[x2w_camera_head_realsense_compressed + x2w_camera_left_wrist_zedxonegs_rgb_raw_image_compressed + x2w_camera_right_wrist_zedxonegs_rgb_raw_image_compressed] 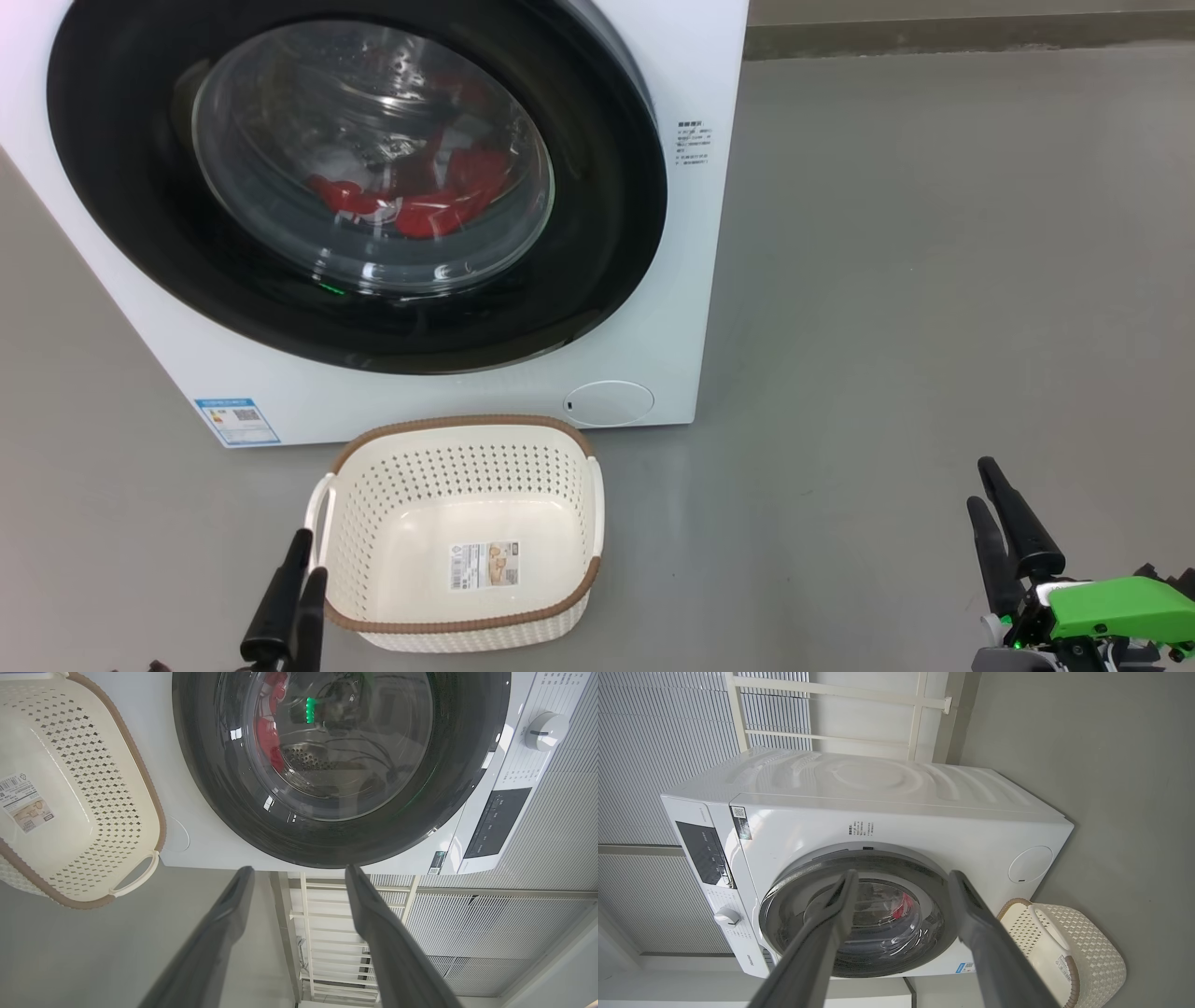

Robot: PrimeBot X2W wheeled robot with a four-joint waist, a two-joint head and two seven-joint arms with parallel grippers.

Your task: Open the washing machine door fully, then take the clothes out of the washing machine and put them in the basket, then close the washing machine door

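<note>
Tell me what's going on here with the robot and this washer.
The robot faces the washing machine with nothing in hand. The washing machine door is shut, and the clothes lie in the drum, red behind the glass. The basket sits on the floor in front of the machine, with no clothes in it. The left gripper and right gripper are both open, clear of the door.

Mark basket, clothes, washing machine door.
basket (467, 467), head view, perforated back wall
clothes (448, 196), head view, red fabric behind glass
washing machine door (117, 159), head view, black rim's left side
</note>
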